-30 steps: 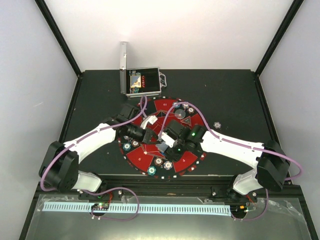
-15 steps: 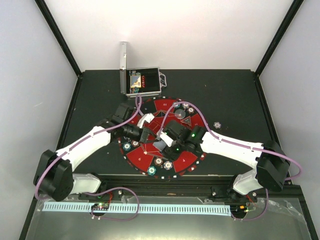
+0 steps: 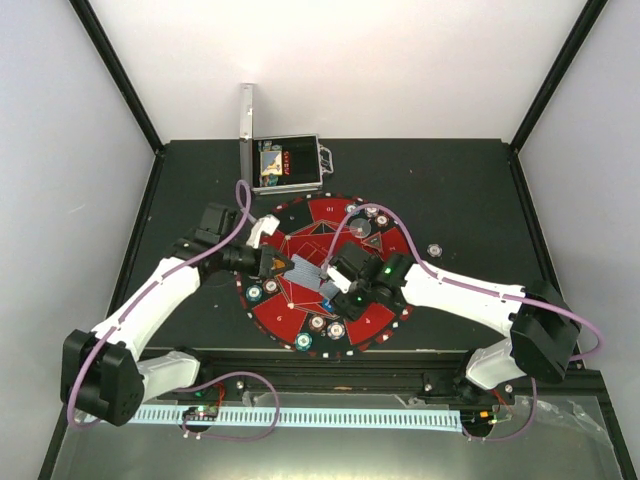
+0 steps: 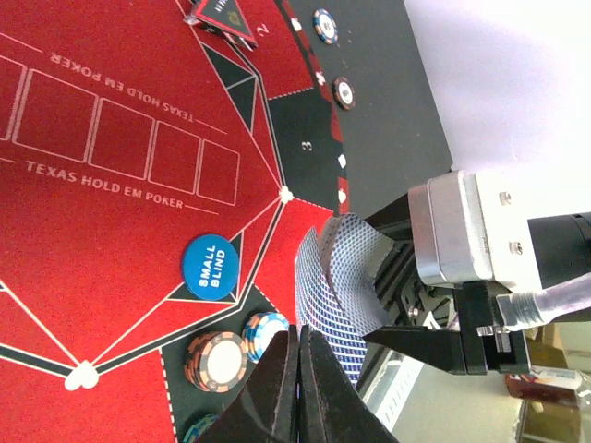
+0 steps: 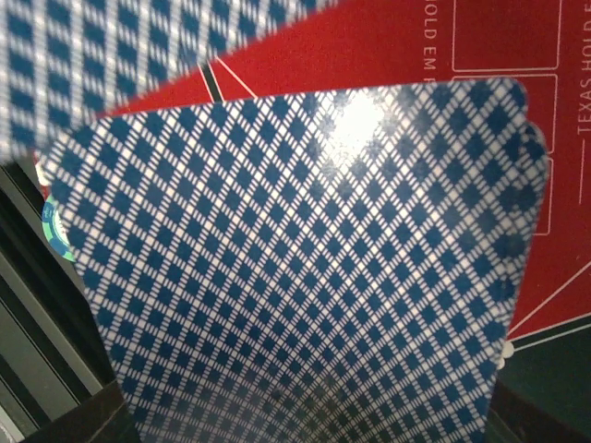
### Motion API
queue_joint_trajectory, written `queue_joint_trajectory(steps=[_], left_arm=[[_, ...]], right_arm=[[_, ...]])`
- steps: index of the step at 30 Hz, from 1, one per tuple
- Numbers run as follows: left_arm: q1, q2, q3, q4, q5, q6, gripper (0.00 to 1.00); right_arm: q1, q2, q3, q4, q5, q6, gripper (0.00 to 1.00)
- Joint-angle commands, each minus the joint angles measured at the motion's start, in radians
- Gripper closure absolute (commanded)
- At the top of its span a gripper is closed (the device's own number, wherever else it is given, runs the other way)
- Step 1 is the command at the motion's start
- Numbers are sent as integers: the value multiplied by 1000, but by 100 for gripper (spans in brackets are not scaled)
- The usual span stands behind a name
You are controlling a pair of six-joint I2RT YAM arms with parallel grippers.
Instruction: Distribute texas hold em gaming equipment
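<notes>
Dealing: right gripper (image 3: 328, 285) clamped on deck (image 5: 305, 258); left gripper (image 4: 297, 343) jaws together, contents unclear. Next probably: clean single pinch off deck.

Over the middle of the mat (image 3: 335, 215) room is tight: the left gripper (image 4: 298, 346), pinched on a single card (image 3: 303, 268), and the right gripper (image 4: 386, 288), clamped on the deck of cards (image 4: 332, 295), face each other closely. Chip stacks (image 3: 317, 324) line the mat's near rim, and the open silver case (image 3: 285, 165), lid upright, stands just beyond its far-left edge. The bare table (image 3: 460, 180) to the far right is open, apart from a lone chip (image 3: 434, 248).
</notes>
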Motion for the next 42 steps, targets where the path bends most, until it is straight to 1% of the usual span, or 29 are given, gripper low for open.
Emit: queue_joint_trajectory(steps=[1,8,11,13,15,17,20,22,24,29,33,35,42], left_arm=[[32,-28,13,-44,-22,30,98],[97,-57,3,-15,-77,19,98],[100,-50,-14,48,-78,38,98],[88,-14,-3,78,-53,62,98],[50,48,33,90,-8,114,98],[5,144,94,56,46,181,98],[-72,317,240,-115,102,334,98],[-130,392,320,-173,78,405,99],[-185,447,371,-196,52,455,98],[-281,600,494,-265,38,556,98],[-364,699,595,-330,-8,626,98],[-391,739,634,-352,-14,658,98],[-424,851,718,-411,-33,734,98]], right_arm=[[-8,-24,2,-15,36,15,42],[-46,-48,-11,-16,48,23,42],[-82,-60,-13,-27,73,33,42],[-120,-67,-15,-41,97,44,42],[-178,-85,-26,-45,115,62,42],[-232,-104,-39,-47,124,82,42],[-289,-142,-57,-47,138,98,42],[-311,-163,-63,-44,151,105,41],[-331,-179,-68,-45,159,118,41],[-352,-194,-74,-53,190,132,41],[-358,-193,-82,-53,204,141,41],[-361,-196,-84,-54,210,147,41],[-366,-213,-101,-62,213,165,41]])
